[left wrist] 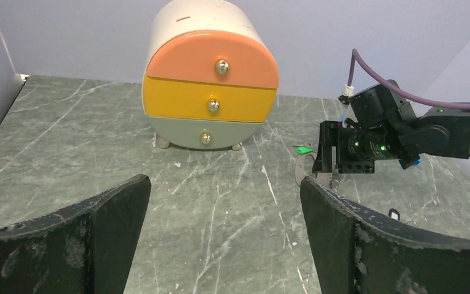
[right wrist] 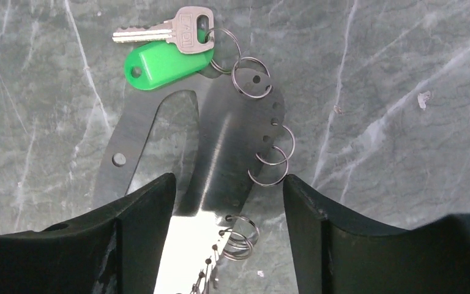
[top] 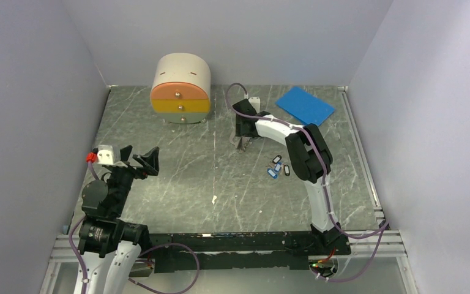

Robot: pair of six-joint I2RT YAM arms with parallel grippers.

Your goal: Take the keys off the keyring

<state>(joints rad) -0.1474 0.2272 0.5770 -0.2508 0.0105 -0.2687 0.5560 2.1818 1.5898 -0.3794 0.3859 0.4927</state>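
The keys are a bright green plastic tag (right wrist: 159, 66) and a silver key (right wrist: 159, 30), both hanging on one small split ring. That ring joins the keyring (right wrist: 232, 141), a flat shiny metal plate with several split rings along its edge, lying on the table. My right gripper (right wrist: 229, 180) is lowered over the plate with a finger on each side of it, open, the right finger close to a ring. In the left wrist view the green tag (left wrist: 304, 149) lies just beyond that gripper. My left gripper (left wrist: 225, 184) hovers wide open and empty at the table's left (top: 139, 156).
A rounded drawer unit (top: 180, 89) with orange, yellow and grey fronts stands at the back. A blue sheet (top: 305, 104) lies at the back right. Small blue and black tags (top: 278, 167) lie beside the right arm. Grey walls close in three sides.
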